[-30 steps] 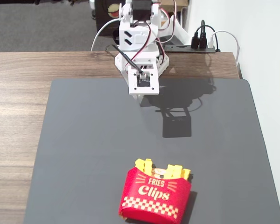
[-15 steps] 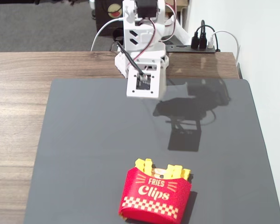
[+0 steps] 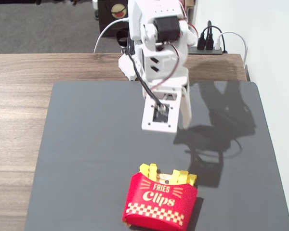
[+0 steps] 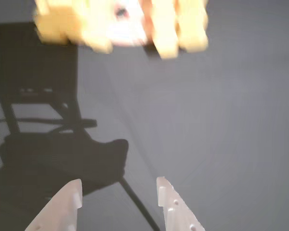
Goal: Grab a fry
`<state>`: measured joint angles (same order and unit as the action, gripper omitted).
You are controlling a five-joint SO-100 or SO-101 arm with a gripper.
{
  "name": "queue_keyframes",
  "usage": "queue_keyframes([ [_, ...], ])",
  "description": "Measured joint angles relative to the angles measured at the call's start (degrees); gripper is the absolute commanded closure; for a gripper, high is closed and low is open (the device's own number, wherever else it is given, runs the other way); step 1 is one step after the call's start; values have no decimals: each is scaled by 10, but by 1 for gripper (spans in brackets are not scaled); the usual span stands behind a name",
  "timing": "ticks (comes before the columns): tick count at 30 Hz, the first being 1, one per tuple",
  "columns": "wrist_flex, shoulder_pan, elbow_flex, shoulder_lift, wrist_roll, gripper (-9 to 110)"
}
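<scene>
The red "Fries Clips" carton point(image 3: 160, 202) lies on the dark mat point(image 3: 96, 144) near its front edge. Only short yellow fry tips point(image 3: 167, 174) stick out of its top. No long loose fry shows in either view. My gripper point(image 3: 182, 124) hangs above the middle of the mat, well behind the carton, pointing down. In the wrist view the gripper point(image 4: 119, 183) is open and empty, with only bare mat point(image 4: 221, 120) between its white fingers point(image 4: 67, 202). The fry tips point(image 4: 120, 24) are blurred at the top edge, far ahead of the fingers.
The mat lies on a wooden table point(image 3: 19, 96). A power strip with plugs point(image 3: 209, 45) sits at the back right by the wall. The arm's shadow falls on the mat to the right of the gripper.
</scene>
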<state>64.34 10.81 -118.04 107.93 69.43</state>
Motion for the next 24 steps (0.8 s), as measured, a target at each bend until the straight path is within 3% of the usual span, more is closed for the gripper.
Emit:
queue_keyframes([
  [24,28,11,388,-354,-18,82],
])
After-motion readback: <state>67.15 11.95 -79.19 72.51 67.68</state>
